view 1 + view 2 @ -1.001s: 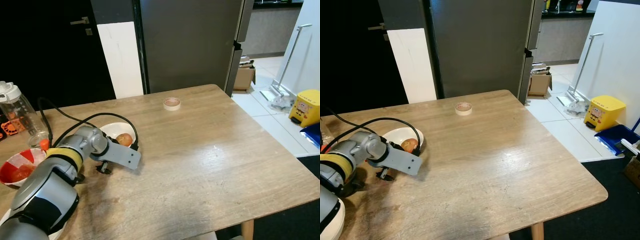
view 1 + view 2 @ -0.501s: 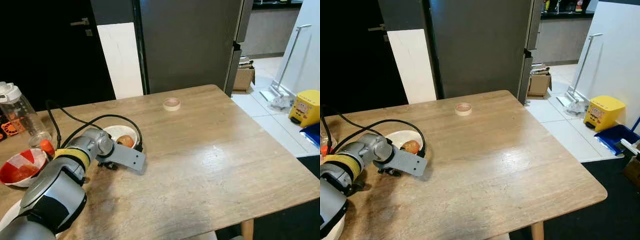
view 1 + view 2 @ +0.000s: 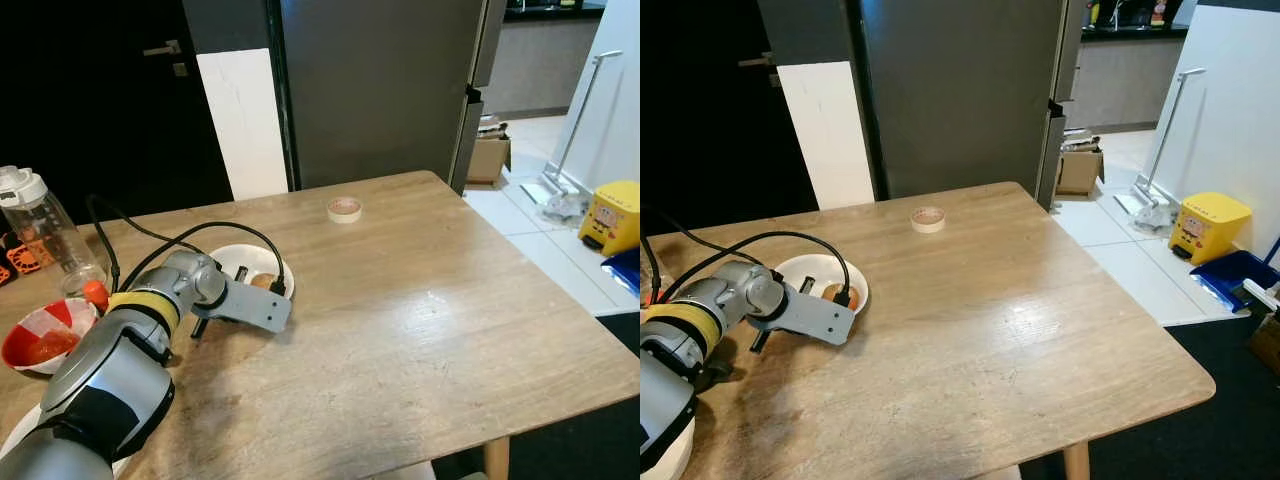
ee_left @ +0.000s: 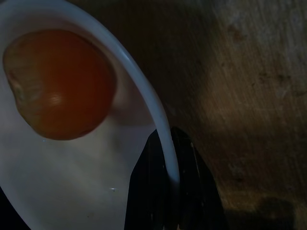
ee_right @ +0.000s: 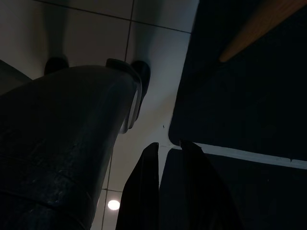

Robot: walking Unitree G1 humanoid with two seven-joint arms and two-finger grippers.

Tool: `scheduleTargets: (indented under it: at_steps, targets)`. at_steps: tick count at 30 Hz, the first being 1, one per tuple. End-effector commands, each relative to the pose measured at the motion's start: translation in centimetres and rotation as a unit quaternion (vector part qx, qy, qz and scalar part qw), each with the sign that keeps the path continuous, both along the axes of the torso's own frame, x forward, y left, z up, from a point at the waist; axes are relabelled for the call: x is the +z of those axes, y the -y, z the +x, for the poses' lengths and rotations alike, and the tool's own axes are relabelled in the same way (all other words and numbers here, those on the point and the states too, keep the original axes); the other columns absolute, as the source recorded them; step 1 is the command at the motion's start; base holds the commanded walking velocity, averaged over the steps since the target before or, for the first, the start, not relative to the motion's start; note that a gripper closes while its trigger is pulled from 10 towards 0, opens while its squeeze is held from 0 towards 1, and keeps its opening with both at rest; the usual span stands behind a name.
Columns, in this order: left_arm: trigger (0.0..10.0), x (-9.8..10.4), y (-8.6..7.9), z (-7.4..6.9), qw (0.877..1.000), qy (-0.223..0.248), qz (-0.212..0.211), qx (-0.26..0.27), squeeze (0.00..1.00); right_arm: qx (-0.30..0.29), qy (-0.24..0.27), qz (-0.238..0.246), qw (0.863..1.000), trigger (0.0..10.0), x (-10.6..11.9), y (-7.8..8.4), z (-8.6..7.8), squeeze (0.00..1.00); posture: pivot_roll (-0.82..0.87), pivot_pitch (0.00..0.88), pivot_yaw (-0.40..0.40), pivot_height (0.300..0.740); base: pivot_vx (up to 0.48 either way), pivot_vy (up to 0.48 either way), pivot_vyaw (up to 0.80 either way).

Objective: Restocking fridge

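1. Since earlier, left gripper [image 4: 168, 191] has slid onto the white bowl [image 3: 262, 262]; fingers pinch its smooth rim.
2. Round orange fruit [image 4: 60, 88], perhaps an onion, lies inside; wooden table [image 3: 420, 300] stretches bare rightward.

Our left arm [image 3: 150, 320] covers the near side of the white bowl [image 3: 232, 260] and most of the orange fruit [image 4: 60, 88]. The red bowl [image 3: 30, 335] and clear bottle [image 3: 35, 225] are cut off at the edge.

Bowl [image 3: 232, 262] on table [image 3: 420, 320], fridge [image 3: 380, 90] behind
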State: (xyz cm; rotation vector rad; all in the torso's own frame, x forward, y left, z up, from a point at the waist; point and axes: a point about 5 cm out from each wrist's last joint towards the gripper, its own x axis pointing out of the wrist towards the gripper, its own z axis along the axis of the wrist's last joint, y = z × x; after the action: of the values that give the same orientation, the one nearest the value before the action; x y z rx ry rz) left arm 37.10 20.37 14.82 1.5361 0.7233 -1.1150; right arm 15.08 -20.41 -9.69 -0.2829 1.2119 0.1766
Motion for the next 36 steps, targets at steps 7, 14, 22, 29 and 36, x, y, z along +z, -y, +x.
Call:
scheduleTargets:
  at_steps: [7, 14, 22, 29, 36]
  targets:
    - [0.0, -0.2, -1.1, -0.6, 1.000, -0.027, -0.007, 0.006, 0.00, -0.001, -0.002, 0.002, 1.000, 10.0, 0.0, 0.0, -0.1, 0.00, -0.11, 0.000, 0.056, 0.740, 0.000, 0.000, 0.00]
    - [0.0, -0.6, -0.3, -1.7, 0.990, -0.090, -0.109, 0.000, 0.00, -0.001, -0.004, 0.003, 1.000, 10.0, 0.0, 0.0, -0.1, 0.00, -0.10, 0.000, 0.059, 0.740, 0.000, 0.000, 0.00]
    - [0.0, -0.6, 0.2, -2.4, 0.984, -0.079, -0.155, -0.030, 0.00, 0.001, -0.005, 0.004, 1.000, 10.0, 0.0, 0.0, -0.1, 0.00, -0.10, 0.000, 0.059, 0.740, 0.000, 0.000, 0.00]
    - [10.0, -1.6, 1.8, -4.1, 0.973, -0.058, -0.214, -0.069, 0.00, 0.004, -0.006, 0.004, 1.000, 10.0, 0.0, 0.1, -0.1, 0.00, -0.09, 0.000, 0.058, 0.740, 0.000, 0.000, 0.00]
    - [10.0, -2.6, 3.8, -5.2, 0.961, -0.045, -0.258, -0.087, 0.00, 0.006, -0.006, 0.002, 1.000, 10.0, 0.0, 0.2, -0.2, 0.00, -0.09, 0.000, 0.054, 0.740, 0.000, 0.000, 0.00]
